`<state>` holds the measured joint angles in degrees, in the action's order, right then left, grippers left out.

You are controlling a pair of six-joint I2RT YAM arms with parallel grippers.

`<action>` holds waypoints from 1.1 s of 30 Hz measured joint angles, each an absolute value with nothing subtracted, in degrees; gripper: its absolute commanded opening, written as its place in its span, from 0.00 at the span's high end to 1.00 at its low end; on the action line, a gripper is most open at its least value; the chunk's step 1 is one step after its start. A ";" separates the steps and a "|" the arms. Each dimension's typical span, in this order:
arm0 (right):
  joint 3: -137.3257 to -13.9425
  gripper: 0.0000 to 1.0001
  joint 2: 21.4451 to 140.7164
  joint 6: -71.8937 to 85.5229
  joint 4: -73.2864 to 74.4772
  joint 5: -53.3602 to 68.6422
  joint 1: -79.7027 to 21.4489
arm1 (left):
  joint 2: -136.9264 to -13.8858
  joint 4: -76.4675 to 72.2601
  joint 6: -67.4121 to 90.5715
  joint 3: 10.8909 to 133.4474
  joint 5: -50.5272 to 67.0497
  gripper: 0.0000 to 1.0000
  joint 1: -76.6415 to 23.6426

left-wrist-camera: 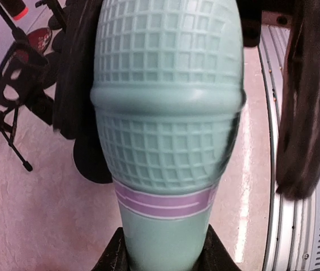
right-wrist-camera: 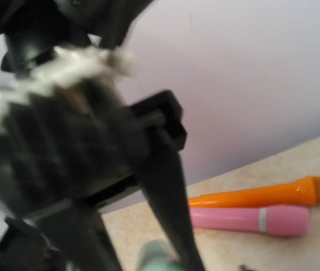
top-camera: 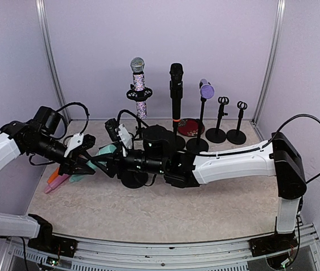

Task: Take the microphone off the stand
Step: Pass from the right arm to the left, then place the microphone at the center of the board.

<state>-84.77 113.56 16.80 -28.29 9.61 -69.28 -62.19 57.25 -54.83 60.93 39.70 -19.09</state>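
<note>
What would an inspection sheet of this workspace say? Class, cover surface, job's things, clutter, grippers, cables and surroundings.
Surface: beige table, no spills seen.
Job's things: teal mic in no stand, between both grippers; glitter mic, black mic and purple mic on stands.
Clutter: orange mic and pink mic lying side by side; empty stands; red disc.
Grippers: left gripper shut on teal mic's handle; right gripper open around its head.
Cables: black cables looping off left arm and right arm.
Surroundings: lilac walls, metal posts.
</note>
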 measured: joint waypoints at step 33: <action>-68.45 0.37 112.66 9.06 -35.09 0.60 -57.78 | -68.16 22.13 -48.56 29.41 -2.94 0.30 -2.92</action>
<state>-68.45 112.66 9.06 -35.09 0.60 -57.78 -68.16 22.13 -48.56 29.41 -2.94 -2.92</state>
